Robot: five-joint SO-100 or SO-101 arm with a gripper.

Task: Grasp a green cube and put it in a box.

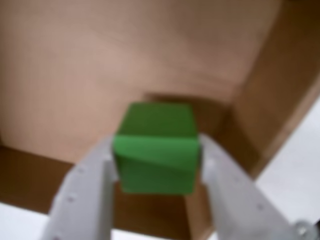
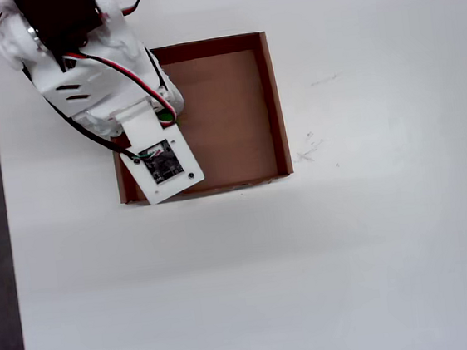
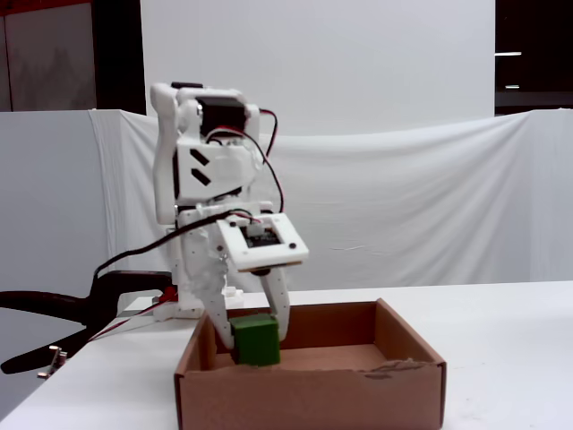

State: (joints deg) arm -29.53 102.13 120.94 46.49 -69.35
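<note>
One small bright green cube (image 3: 255, 339) sits clamped between the two fingers of the white gripper (image 3: 252, 344), held inside the single shallow brown cardboard box (image 3: 313, 391) at its left side in the fixed view. In the wrist view, the white fingers (image 1: 227, 185) press both cube sides above the box floor.

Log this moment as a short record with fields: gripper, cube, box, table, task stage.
gripper: the gripper is shut on the green cube, one finger on each side
cube: held inside the box, near its floor; contact with the floor cannot be told
box: open cardboard tray, nothing else seen in it
table: white table
task stage: cube over the box, not yet released
</note>
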